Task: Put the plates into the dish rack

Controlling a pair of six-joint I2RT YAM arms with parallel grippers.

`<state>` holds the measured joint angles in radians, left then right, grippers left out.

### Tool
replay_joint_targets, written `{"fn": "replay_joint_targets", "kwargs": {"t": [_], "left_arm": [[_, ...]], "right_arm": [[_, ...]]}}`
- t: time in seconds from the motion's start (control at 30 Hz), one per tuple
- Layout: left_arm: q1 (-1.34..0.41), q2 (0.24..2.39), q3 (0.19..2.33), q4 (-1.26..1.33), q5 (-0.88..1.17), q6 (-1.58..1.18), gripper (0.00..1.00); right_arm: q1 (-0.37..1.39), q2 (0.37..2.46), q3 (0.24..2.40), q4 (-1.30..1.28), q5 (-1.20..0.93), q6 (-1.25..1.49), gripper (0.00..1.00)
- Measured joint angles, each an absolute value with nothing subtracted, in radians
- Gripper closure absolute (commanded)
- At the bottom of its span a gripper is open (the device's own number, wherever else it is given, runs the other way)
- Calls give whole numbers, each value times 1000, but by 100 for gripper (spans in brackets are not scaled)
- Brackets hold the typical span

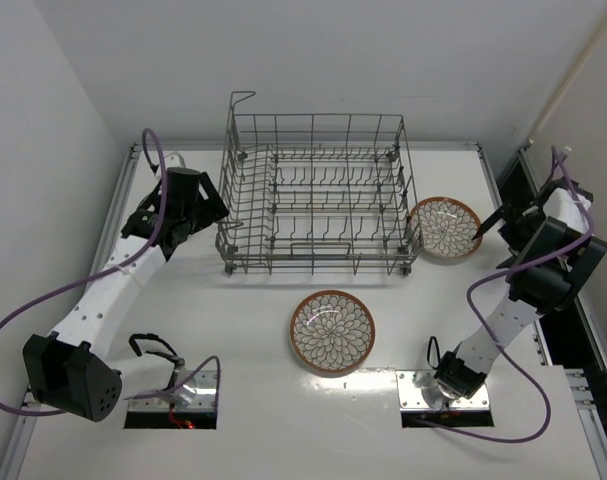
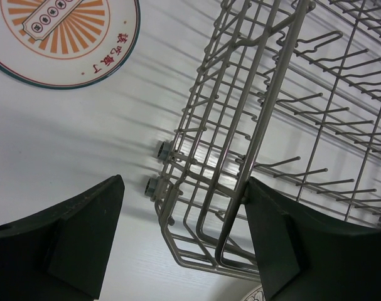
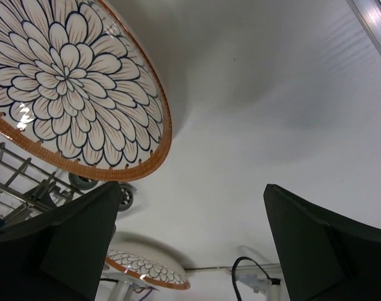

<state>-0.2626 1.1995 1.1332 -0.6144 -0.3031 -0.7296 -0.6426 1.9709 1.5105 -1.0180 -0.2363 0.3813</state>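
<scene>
nothing loaded yet, all still to do
grey metal wire dish rack (image 1: 318, 195) empty; one brown-rimmed flower-pattern ceramic plate (image 1: 332, 332) flat in front, second plate (image 1: 445, 229) just right of rack; left gripper (image 2: 184, 183) and right gripper (image 3: 191, 188) both spread, holding nothing.

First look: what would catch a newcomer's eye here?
The wire dish rack stands empty at the back centre of the table. Two flower-patterned plates lie flat outside it: the right plate beside its right end, the front plate before it. The left hand is open at the rack's left end, the right hand open near the right plate.
</scene>
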Motion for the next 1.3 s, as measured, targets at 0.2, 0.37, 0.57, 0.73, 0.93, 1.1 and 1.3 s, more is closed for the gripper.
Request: {"fn": "replay_joint_targets", "kwargs": {"t": [0.2, 0.37, 0.57, 0.73, 0.93, 1.1, 1.3], "left_arm": [[-263, 1199, 1132, -613, -307, -728, 27], [-266, 1193, 1129, -609, -316, -709, 26], [-274, 1180, 1128, -606, -334, -691, 24], [-276, 1174, 1128, -603, -345, -685, 24], [-278, 1173, 1128, -603, -355, -677, 23], [-278, 1172, 1128, -603, -363, -669, 23], [-278, 1172, 1128, -603, -363, -667, 23]], "right_arm": [[-616, 2000, 1477, -961, -258, 362, 15], [-592, 2053, 1460, -914, -303, 366, 23], [-574, 2106, 1461, -868, -361, 381, 40], [-574, 2166, 1470, -849, -399, 398, 68], [-583, 2173, 1469, -822, -458, 420, 99], [-585, 2157, 1469, -812, -527, 418, 100], [-566, 2066, 1478, -840, -434, 432, 100]]}}
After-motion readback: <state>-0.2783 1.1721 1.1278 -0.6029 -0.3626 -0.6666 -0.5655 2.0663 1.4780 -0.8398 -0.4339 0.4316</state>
